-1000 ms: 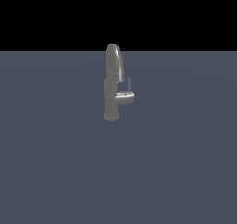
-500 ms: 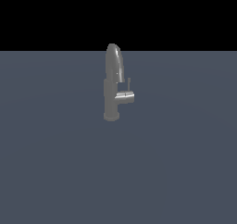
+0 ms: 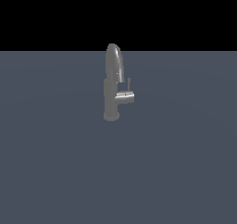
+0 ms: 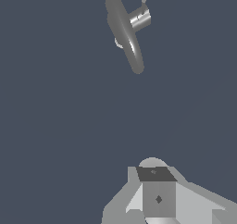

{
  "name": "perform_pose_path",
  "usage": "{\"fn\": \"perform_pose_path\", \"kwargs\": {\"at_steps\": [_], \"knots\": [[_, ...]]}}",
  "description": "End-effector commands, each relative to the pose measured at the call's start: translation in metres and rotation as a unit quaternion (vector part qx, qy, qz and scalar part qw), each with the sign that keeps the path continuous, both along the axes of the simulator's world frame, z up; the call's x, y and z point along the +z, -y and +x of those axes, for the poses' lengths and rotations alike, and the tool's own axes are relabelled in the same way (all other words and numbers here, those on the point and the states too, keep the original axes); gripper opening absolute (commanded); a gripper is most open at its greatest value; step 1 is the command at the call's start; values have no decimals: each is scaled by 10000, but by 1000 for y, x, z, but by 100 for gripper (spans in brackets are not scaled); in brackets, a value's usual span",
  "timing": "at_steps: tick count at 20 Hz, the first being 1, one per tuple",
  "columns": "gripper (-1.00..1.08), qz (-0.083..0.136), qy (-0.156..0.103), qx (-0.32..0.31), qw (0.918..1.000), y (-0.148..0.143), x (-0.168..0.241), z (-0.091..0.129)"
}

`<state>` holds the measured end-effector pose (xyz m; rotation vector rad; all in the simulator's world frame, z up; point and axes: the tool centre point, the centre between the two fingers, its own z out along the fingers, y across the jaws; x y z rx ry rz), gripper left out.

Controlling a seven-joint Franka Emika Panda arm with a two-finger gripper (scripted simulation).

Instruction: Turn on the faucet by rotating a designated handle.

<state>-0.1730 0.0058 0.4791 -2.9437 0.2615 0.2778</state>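
Tabletop: flat slate-blue surface, filling the lower part of the exterior view under a black band.

Faucet: grey metal, standing upright on its round base on the tabletop, a little above centre of the exterior view. Arched spout curves over the top. In the wrist view it is seen from above, well apart from the arm.

Gripper: only a grey blocky part of it shows in the wrist view, looking down at the tabletop; the arm does not appear in the exterior view. Fingers not visible, so cannot tell whether apart or together.

Handle: short cylinder jutting from the faucet body toward 3 o'clock in the exterior view, thin lever pin rising upright from it.
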Motion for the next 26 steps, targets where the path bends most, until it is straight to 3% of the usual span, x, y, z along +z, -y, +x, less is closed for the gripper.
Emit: {"fn": "perform_pose_path", "kwargs": {"at_steps": [1,14,26], "knots": [[-100,135,-175,-135,9997,0,-4,15],[-100,854,-1097,-831,9868,5,-31,88],[-100,1534,-1954,-1471,9574,14,-69,150]]}}
